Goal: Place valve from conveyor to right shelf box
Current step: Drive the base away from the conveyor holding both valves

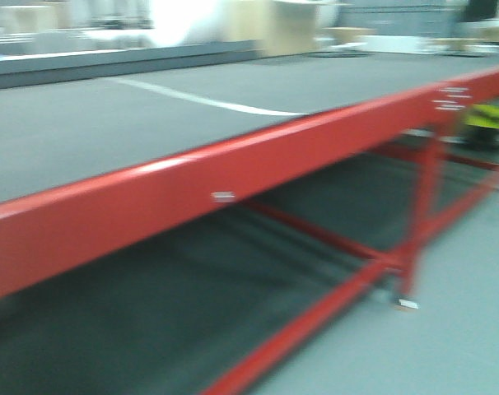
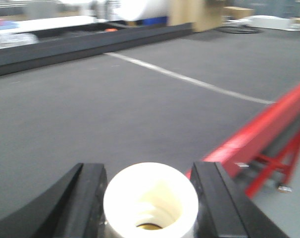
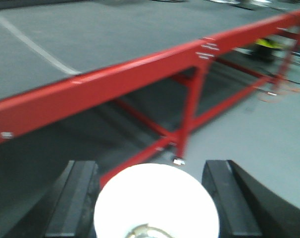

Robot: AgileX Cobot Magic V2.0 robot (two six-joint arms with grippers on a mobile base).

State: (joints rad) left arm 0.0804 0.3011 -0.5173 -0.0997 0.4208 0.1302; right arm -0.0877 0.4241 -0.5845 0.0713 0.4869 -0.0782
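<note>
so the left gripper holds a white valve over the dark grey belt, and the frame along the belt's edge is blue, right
Not quite: the frame along the edge is red, not blue, as the left wrist view shows. The rest holds: the left gripper has a white valve between its fingers, over the dark grey belt.

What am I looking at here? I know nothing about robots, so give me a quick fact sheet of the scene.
Setting: wide dark grey conveyor on a red frame
Belt marking: white line running across it
Left side: left gripper shut on cream valve, open end facing the wrist camera
Right side: right gripper shut on white valve, above the floor beside the frame
Shelf box: not in view
Picture quality: blurred
</note>
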